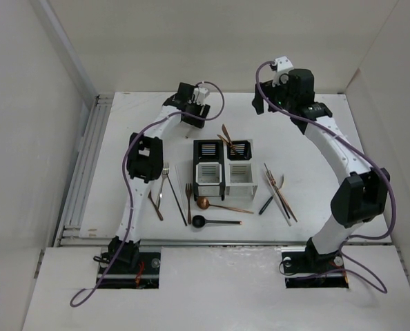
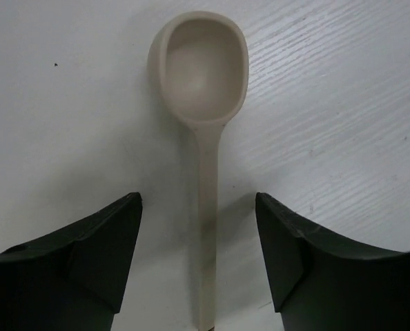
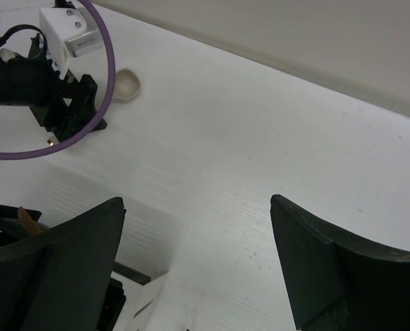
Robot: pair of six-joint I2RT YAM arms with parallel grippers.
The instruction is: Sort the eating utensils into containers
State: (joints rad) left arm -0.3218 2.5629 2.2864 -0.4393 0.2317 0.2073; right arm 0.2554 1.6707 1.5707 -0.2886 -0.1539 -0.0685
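Squarely within the spread left claw (image 2: 197,201) lies the pale spoon (image 2: 203,76), untouched.

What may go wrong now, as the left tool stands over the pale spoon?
1. The spoon lies flat on the table, its thin handle inside the open left tool; closing may push it aside or scrape the table.
2. The grip would sit on the handle near the spoon's bowl, so the spoon may tilt when lifted.
3. The right tool hovers open at the back, clear of the left tool; the two tools are unlikely to meet.
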